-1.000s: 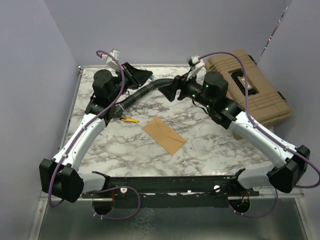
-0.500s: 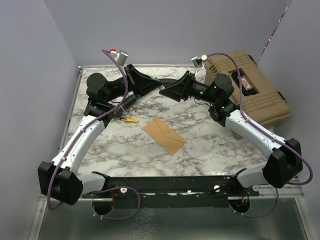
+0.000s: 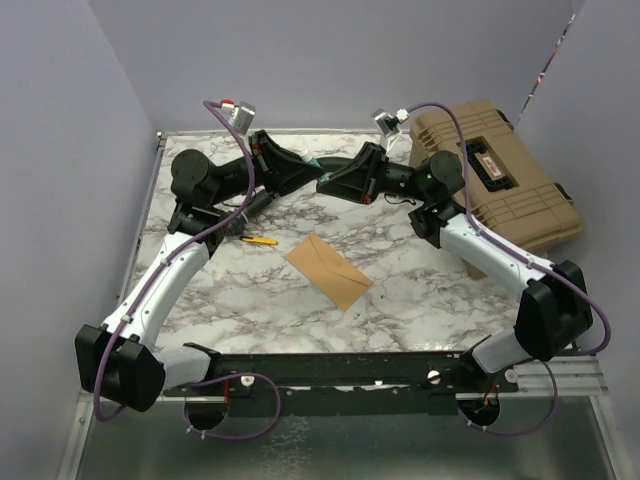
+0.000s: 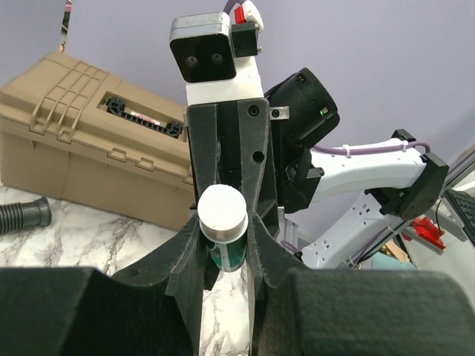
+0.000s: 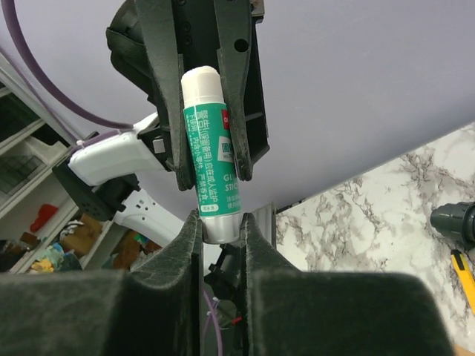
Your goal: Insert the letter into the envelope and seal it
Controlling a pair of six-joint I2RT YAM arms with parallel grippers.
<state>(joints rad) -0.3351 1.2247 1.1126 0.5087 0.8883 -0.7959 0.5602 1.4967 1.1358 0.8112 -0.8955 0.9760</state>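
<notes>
Aloft: glue stick [image 5: 210, 148] is held above tabletop [image 3: 420, 285]
Left tool [image 4: 225, 248]: clenched on glue stick
Right tool [image 5: 220, 226]: clenched on glue stick

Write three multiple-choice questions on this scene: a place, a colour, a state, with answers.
1. Where is the envelope? A on the table; B on a chair; C in a gripper.
2. The glue stick's label is: A red; B green; C yellow.
3. The glue stick is held by: A the left gripper alone; B nothing; C the left gripper and the right gripper.
Answers: A, it lies flat there; B, its wrap is green; C, both pairs of fingers clamp it.
</notes>
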